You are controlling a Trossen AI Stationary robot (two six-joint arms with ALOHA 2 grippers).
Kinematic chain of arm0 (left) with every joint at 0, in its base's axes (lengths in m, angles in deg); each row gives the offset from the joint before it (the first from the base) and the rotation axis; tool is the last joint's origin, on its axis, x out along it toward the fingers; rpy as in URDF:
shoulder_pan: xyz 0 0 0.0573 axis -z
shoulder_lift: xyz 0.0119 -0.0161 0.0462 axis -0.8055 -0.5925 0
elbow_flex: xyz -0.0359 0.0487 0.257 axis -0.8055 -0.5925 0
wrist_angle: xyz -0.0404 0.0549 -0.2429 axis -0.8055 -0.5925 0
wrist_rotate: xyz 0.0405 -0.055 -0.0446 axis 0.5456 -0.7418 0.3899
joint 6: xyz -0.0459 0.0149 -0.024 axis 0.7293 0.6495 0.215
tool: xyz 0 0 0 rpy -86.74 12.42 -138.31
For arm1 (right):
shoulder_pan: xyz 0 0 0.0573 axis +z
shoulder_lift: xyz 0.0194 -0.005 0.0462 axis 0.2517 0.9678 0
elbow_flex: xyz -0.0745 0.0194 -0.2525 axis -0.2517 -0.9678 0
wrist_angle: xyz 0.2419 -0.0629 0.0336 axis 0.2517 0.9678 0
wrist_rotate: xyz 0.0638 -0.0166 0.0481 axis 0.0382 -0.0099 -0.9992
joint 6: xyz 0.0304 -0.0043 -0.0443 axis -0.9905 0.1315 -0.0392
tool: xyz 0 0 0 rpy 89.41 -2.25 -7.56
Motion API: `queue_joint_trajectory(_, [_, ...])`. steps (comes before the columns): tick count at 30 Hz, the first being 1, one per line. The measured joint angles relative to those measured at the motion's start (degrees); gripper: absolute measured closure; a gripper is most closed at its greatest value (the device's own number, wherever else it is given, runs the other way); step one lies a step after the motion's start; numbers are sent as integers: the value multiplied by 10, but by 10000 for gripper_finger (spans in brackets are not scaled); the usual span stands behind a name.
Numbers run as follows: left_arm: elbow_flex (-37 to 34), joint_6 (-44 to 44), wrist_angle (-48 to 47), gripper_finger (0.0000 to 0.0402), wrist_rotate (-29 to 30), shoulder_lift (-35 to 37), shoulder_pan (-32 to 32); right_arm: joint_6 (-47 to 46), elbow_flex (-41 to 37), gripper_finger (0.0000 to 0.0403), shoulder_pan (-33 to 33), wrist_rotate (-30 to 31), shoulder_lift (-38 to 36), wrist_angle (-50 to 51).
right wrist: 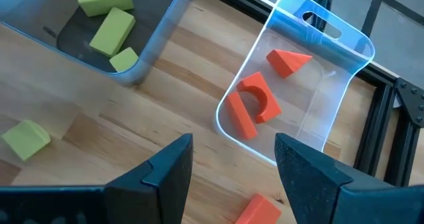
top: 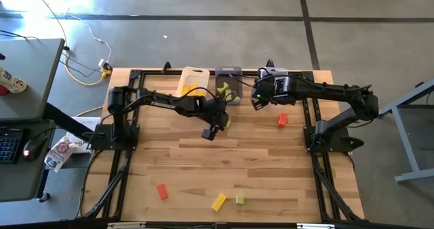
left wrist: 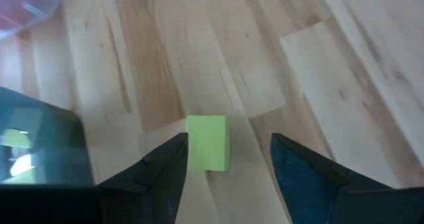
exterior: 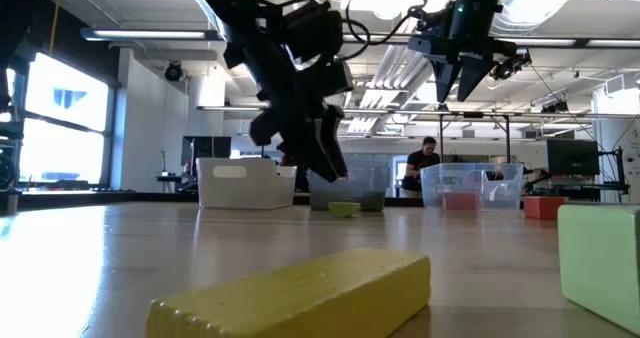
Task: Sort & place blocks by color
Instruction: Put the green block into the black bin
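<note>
A: Left wrist view first: a light green block lies on the bare wooden table, just beside the grey bin and outside it. The left gripper hangs over the block with its fingers half open, one on each side, gripping nothing.

B: How would it handle?

A: My guess is light and rigid, a small solid toy piece with flat sides. Smooth faces could slip, so I would close on the two long flat sides, centred, not on a corner.

B: And the right arm?

A: The right gripper hovers above the table between the grey bin and the clear bin, fingers half open and empty. Green pieces sit inside the grey bin; red pieces lie in the clear bin on the far side of it. A loose red block lies on the table close beside the clear bin.

B: Anything farther out?

A: In the high view, well away from the grey bin toward the near table edge, lie a red block, a yellow block and a small green block. Another red block sits nearer, to the grey bin's right. The white bin, just left of it, holds yellow.
</note>
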Motion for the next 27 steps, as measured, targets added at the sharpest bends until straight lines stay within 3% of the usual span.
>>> queue_joint_trajectory(27, [-1, 22, 39, 200, -10, -36, -21, 0, 0, 201, 0, -5, 0, -25])
